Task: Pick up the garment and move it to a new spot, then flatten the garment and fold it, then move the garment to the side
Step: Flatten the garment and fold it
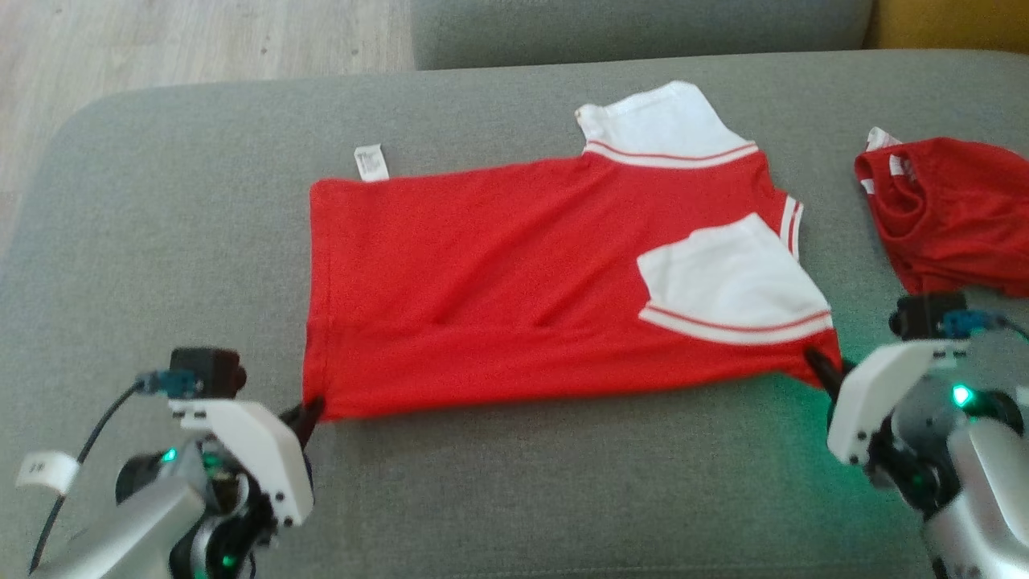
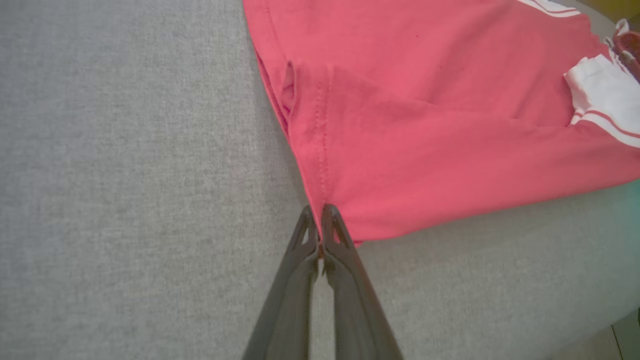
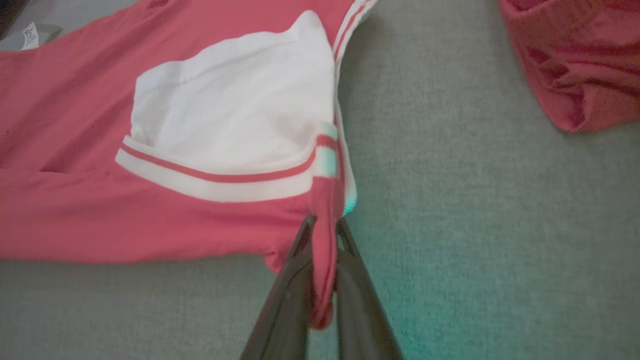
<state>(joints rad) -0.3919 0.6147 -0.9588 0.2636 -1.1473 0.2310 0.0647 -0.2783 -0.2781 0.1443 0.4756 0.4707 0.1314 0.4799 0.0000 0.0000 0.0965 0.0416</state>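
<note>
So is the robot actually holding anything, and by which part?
Yes, the red shirt. The left gripper pinches its near hem corner; the right gripper pinches the near corner beside the white sleeve.

The dark two-fingered left gripper (image 1: 312, 408), on its white-cased wrist, sits at seven o'clock in the head view. Its fingers aim toward one o'clock, pinched together on a corner of the red-and-white garment (image 1: 498, 273). The matching right gripper (image 1: 813, 358), at four o'clock, points toward eleven o'clock, likewise clamped on the cloth.
</note>
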